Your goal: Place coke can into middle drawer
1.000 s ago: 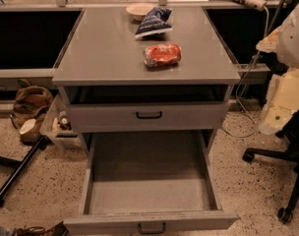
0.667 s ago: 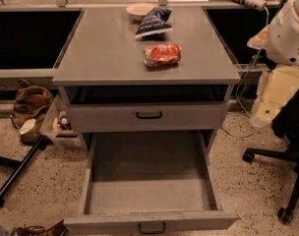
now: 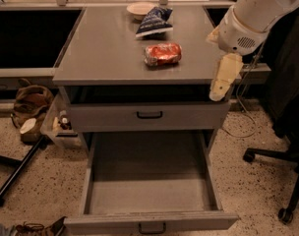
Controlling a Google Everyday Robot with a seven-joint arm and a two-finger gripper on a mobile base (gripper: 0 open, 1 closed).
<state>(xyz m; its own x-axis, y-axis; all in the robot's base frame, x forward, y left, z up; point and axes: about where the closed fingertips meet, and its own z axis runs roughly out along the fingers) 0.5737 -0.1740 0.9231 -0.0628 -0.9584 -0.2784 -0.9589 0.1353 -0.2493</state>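
Speckled floor (image 3: 31, 181) around grey cabinet (image 3: 105, 48). Left of cabinet, brown bag (image 3: 34, 102) and small bin (image 3: 61, 127). On cabinet top, bowl (image 3: 141, 8) and chip bag (image 3: 154, 21) at back, can (image 3: 163, 54) on its side nearer front. Low in cabinet, middle drawer (image 3: 149, 191) pulled out. At cabinet's right front corner, gripper (image 3: 225, 77) hanging tip-down, well apart from can; grip open. Right of cabinet, chair base (image 3: 270, 154).

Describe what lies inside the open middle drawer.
The middle drawer shows only bare grey floor; its rear is hidden under the upper drawer. The coke can lies on the cabinet top; the pincer hangs at its right edge.
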